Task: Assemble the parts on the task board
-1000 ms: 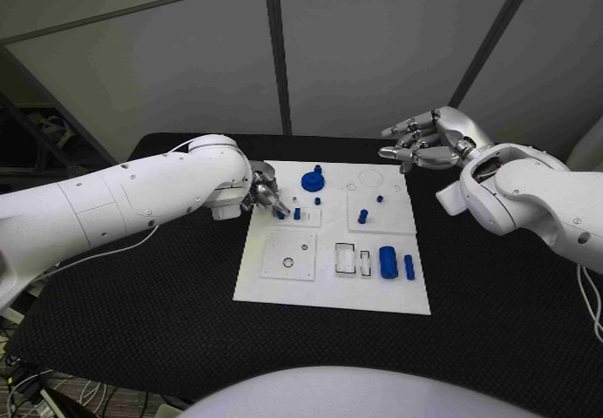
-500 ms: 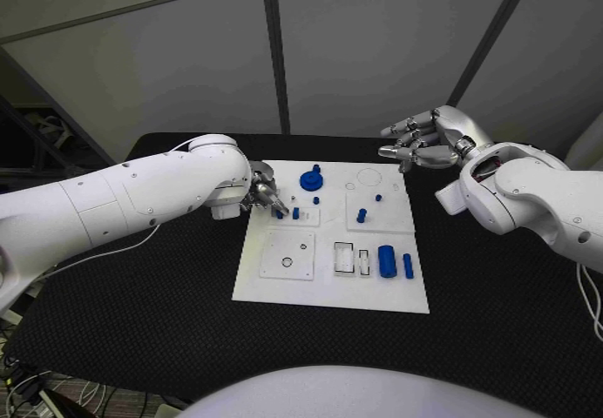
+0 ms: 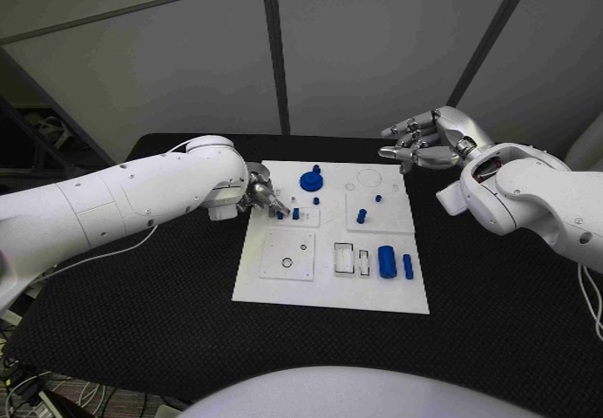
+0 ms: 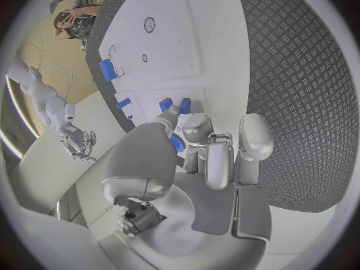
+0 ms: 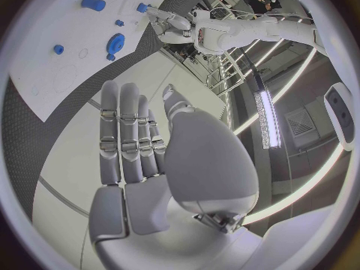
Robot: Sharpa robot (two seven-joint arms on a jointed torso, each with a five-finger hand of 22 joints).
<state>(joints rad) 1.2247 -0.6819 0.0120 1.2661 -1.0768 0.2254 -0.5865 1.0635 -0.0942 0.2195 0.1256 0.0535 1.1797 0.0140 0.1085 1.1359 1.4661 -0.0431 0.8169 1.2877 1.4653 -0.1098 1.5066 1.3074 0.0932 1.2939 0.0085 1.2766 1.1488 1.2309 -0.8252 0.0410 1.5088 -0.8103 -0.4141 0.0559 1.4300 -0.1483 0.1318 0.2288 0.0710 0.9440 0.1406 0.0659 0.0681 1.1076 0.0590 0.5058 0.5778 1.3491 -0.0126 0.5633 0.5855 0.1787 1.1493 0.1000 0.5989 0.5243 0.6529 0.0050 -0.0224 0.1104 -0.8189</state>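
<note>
The white task board lies in the middle of the black table. On it stand a blue gear, short blue pegs and a blue cylinder beside a thin blue bar. My left hand hovers at the board's left edge near the back, fingers curled in. It holds nothing between thumb and fingers, just beside an upright peg. My right hand hangs raised beyond the board's back right corner and holds nothing, its fingers straight and side by side.
A square white inset with a small hole and rectangular slots sit in the board's front half. A round recess lies at the back right. Black table surrounds the board on all sides.
The left hand has shifted very slightly at the board's left edge, still holding nothing. The right hand has stayed in place.
</note>
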